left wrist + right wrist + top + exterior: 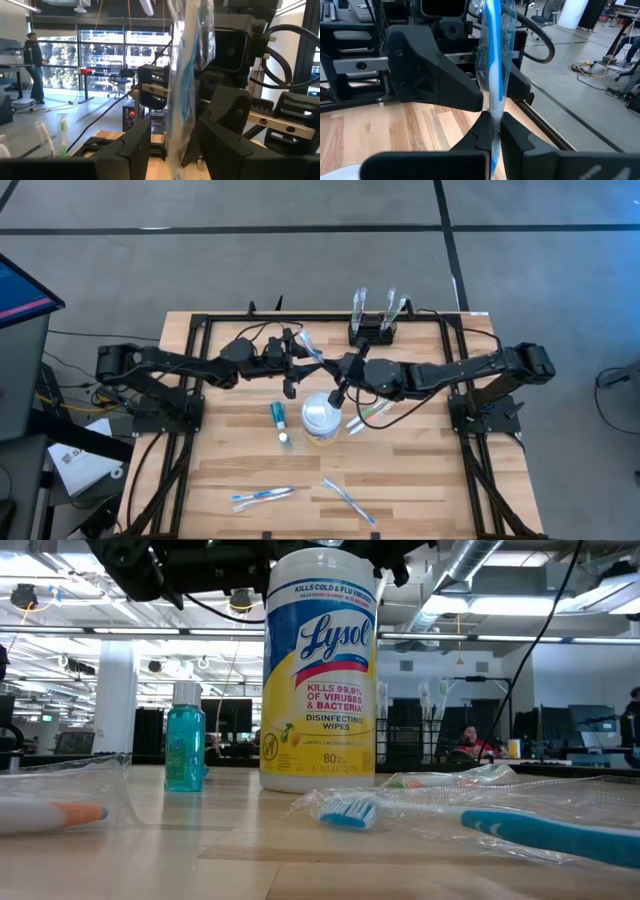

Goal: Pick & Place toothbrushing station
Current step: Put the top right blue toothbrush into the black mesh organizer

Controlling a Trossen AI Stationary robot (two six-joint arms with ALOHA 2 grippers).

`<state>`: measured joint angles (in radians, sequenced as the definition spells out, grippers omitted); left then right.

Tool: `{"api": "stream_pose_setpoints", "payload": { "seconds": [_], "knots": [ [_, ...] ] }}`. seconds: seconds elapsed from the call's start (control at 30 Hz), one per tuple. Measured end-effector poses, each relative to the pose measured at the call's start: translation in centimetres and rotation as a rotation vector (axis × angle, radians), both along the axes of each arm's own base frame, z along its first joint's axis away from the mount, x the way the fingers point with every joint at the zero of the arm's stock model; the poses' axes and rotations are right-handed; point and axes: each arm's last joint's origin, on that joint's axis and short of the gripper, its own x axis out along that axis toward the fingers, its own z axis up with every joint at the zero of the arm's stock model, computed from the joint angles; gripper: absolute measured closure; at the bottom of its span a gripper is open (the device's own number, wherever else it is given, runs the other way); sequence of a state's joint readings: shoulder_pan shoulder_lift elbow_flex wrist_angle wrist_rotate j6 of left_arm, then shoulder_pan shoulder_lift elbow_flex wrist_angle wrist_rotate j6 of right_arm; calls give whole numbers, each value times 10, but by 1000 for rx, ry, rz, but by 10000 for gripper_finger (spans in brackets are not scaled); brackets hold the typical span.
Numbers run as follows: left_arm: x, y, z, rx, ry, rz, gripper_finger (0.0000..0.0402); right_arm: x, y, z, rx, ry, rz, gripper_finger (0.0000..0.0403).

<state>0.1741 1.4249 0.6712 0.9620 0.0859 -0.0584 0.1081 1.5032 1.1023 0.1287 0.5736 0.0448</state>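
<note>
Toothbrushing station (372,332) beyond both tools; right tool (492,131) clamping wrapped toothbrush (492,60); left tool (172,145) open around it.

- The tall round white and yellow plastic tub (319,670) says "Lysol", "KILLS COLD & FLU VIRUS", "KILLS 99.9% OF VIRUSES & BACTERIA", "DISINFECTING WIPES".

Your small black rectangular open-top toothbrush rack (372,333) stands upright at the table's far edge, well beyond both grippers' fingers and untouched by them. You can see clear-wrapped toothbrushes (389,308) standing upright in its slots, rising above its rim.
</note>
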Motion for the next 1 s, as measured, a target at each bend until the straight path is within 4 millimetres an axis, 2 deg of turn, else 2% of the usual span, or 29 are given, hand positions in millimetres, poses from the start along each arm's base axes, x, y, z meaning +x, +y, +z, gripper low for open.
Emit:
{"api": "stream_pose_setpoints", "payload": {
  "seconds": [0.2,0.47,0.7,1.0],
  "knots": [
    [1,0,-2,7,-4,-27,274,2,0,-2,0,-2,0,397],
    [1,-1,-1,18,-7,-61,383,2,1,-1,1,-6,3,382],
    [1,-1,-2,14,1,-60,385,2,0,-3,-14,21,3,347],
    [-1,9,-4,8,32,-34,385,0,-1,-2,-26,28,0,342]
  ]
}}
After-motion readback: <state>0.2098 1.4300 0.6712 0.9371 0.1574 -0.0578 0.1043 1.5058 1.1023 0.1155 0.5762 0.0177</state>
